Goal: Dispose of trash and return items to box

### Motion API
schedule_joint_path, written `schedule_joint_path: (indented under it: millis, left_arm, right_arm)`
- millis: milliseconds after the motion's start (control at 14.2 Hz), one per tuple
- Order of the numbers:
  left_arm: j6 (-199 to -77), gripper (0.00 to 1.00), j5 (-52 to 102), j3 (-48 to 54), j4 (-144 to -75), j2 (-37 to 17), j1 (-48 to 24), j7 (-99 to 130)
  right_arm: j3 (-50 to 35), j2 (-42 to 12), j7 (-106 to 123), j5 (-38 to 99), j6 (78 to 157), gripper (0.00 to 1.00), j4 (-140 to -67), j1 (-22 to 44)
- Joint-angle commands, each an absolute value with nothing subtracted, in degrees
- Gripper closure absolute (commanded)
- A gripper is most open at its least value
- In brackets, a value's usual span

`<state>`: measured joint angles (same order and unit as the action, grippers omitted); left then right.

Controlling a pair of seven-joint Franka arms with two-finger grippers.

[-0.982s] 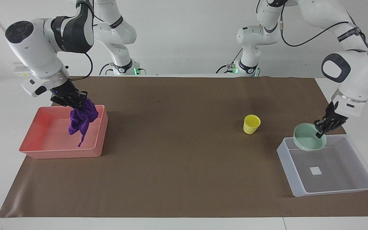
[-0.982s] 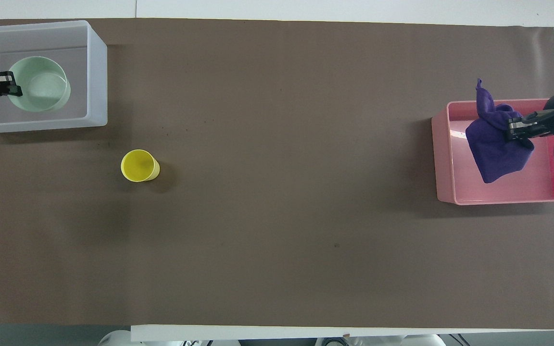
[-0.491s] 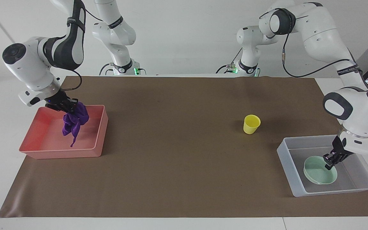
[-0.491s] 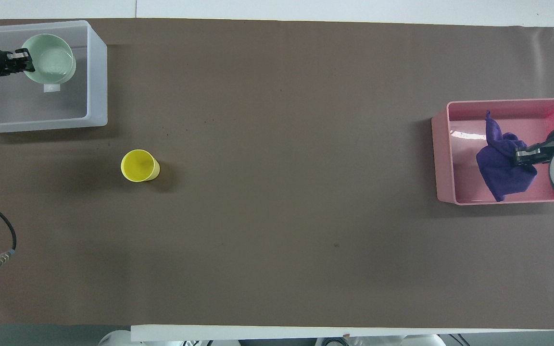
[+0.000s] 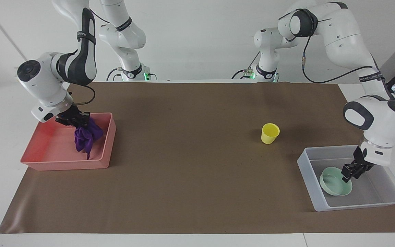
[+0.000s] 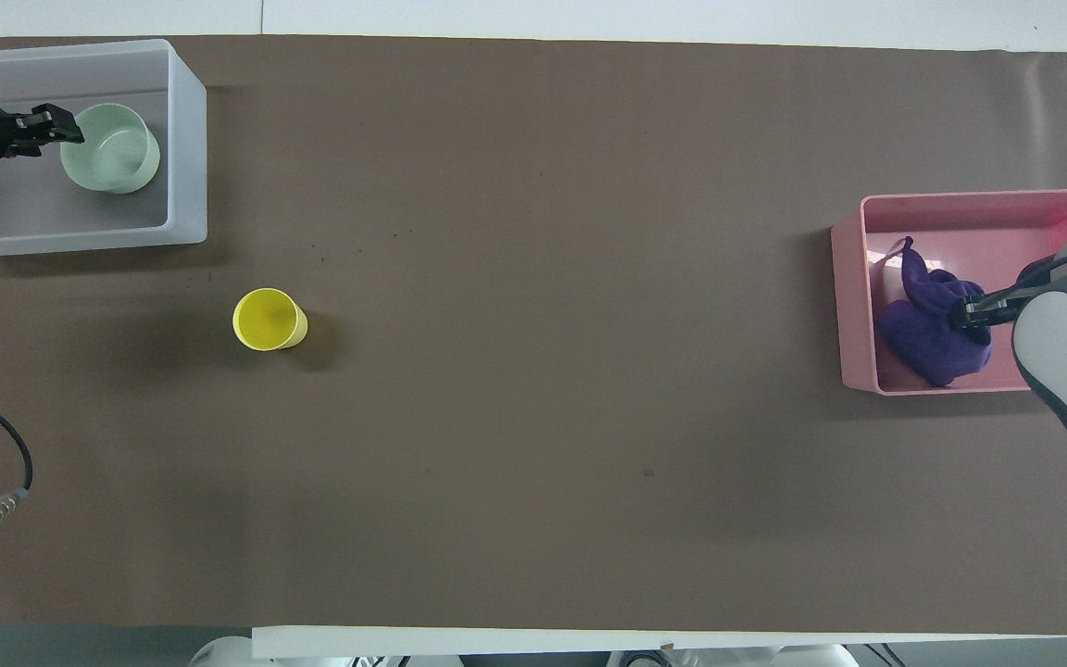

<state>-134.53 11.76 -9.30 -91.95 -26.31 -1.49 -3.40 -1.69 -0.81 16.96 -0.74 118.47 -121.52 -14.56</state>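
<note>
Yellow cup [image 5: 270, 133] stands alone on brown paper [image 5: 190, 154] between both bins.

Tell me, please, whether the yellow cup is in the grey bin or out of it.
Out. The yellow cup stands upright on the brown mat, nearer to the robots than the grey bin, apart from it.

Brown mat [image 5: 183, 154] lies bare between pink tray [image 5: 106, 147] and grey box [image 5: 307, 171]; only the yellow cup [image 5: 270, 133] stands near the box.
</note>
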Motion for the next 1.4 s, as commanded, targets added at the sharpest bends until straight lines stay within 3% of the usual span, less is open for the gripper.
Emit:
schedule_joint_path:
  millis: [0,140,281,561,702,912,1123,1193,1263,1333]
  left_arm:
    - [-121.6,0.0,12.6,-9.3,-94.5,-15.4,-2.5,-3.9]
    - [-109.3,0.0,12.3,-8.4,-97.8,-10.2,-2.9,-3.1]
    - [-106.3,0.0,12.2,-4.8,-107.1,-3.3,-2.9,-2.8]
    - [-122.4,0.0,10.3,7.4,-126.2,5.6,-2.8,8.4]
    - [-133.6,0.01,10.2,11.1,-131.9,5.7,-2.8,12.2]
    - [-136.3,0.01,8.3,11.2,-133.4,4.9,-2.4,12.6]
    - [-138.3,0.01,7.6,11.2,-135.4,4.4,-2.2,12.3]
    - [-138.3,0.12,7.6,11.2,-136.1,4.4,-2.2,12.5]
    - [-138.7,0.67,7.4,11.1,-137.2,4.5,-2.2,12.5]
    - [-139.9,0.99,6.2,11.1,-138.0,4.6,-2.1,12.4]
  right_arm:
    - [-2.7,-0.4,17.5,-0.9,116.9,0.01,-118.9,-13.0]
    - [-2.7,-0.5,13.6,-0.2,115.8,0.01,-116.0,-9.3]
    - [-2.7,-1.2,9.4,-0.2,114.0,0.01,-113.0,-5.6]
    - [-2.7,-3.6,3.6,-0.1,106.3,0.01,-105.6,-1.8]
    - [-2.7,-4.7,3.7,-0.3,98.5,0.01,-98.7,-2.2]
    - [-2.3,-3.6,3.7,-0.3,89.0,0.01,-92.8,-2.4]
    - [-2.0,1.5,3.8,-0.4,83.1,0.0,-92.1,-3.5]
    - [-2.0,2.8,3.8,-0.4,81.4,0.0,-92.4,-3.8]
    - [-2.0,4.2,3.7,-0.3,79.6,0.0,-92.6,-4.0]
    - [-2.0,5.0,3.8,-0.3,78.1,0.0,-92.6,-4.0]
